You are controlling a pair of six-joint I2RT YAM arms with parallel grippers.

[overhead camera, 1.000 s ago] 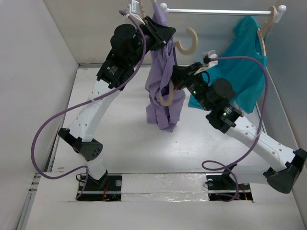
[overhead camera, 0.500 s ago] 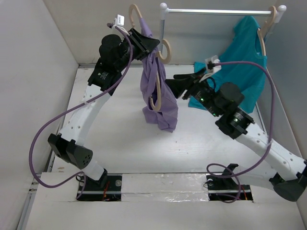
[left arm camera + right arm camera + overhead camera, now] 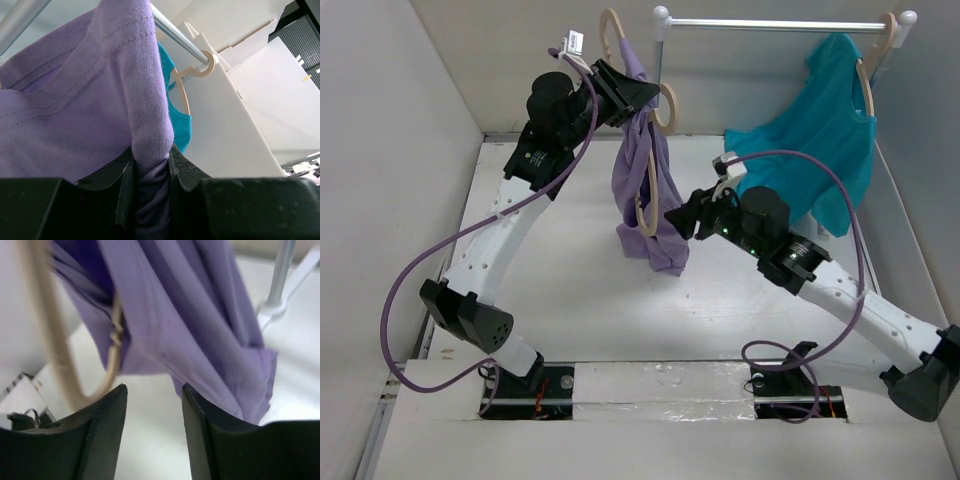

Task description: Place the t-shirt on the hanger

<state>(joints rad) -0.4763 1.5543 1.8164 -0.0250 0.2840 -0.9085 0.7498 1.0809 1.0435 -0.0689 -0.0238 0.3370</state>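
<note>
- The left gripper (image 3: 632,93), raised toward 12 o'clock, pinches the top of the lavender t-shirt (image 3: 655,205), which hangs in a bunched column above the table (image 3: 570,290).
- The beige hanger (image 3: 672,102) is tangled in the folds, with its hook at the shirt's 1 o'clock.
- The right gripper (image 3: 676,216) is just beside the shirt's lower part, at its 3 o'clock.
- A teal t-shirt (image 3: 820,130) hangs from the rail (image 3: 770,23) at 2 o'clock.

table (image 3: 570,300): white | rack foot (image 3: 274,310) stands on it | arm bases (image 3: 525,385) at near edge
</note>
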